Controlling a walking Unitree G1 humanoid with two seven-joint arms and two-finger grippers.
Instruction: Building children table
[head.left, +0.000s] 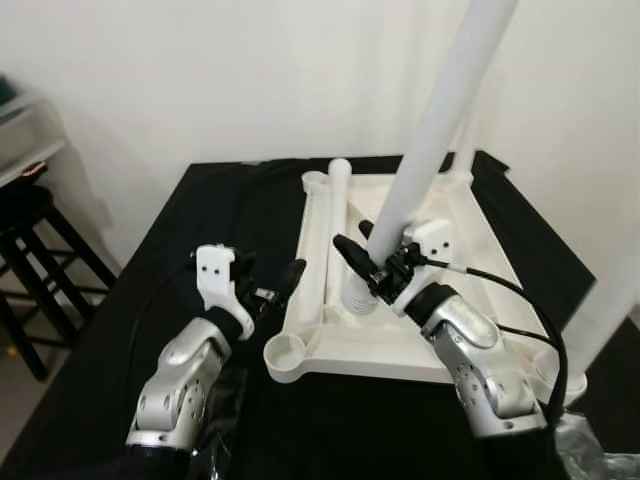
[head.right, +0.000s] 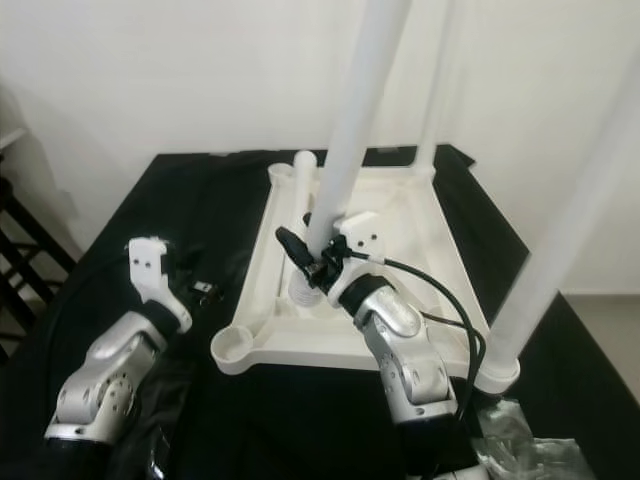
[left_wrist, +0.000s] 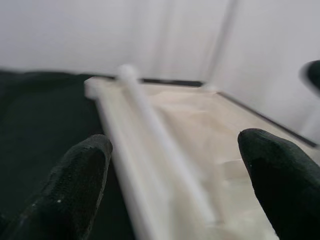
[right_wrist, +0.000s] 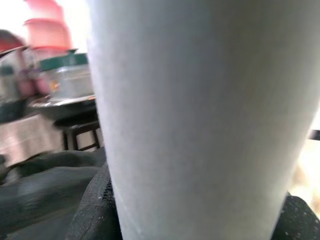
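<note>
Tabletop (head.left: 470, 240) lies upside down on a black cloth (head.left: 215, 215). Above it, the right gripper (head.left: 368, 262) clamps a white leg (head.left: 425, 150), seemingly tilted. Beside its near corner socket (head.left: 288, 355), the left gripper (head.left: 275, 285) hovers, fingers apart, empty.

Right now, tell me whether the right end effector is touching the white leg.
Touching. In the right wrist view the white leg sits pressed between the right end effector's black fingers.

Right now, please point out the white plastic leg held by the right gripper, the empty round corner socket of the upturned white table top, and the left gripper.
white plastic leg (head.left: 425, 150), left eye view, mid shaft.
empty round corner socket (head.left: 286, 354), left eye view, its rim.
left gripper (left_wrist: 175, 165), left wrist view, midway between fingertips.
</note>
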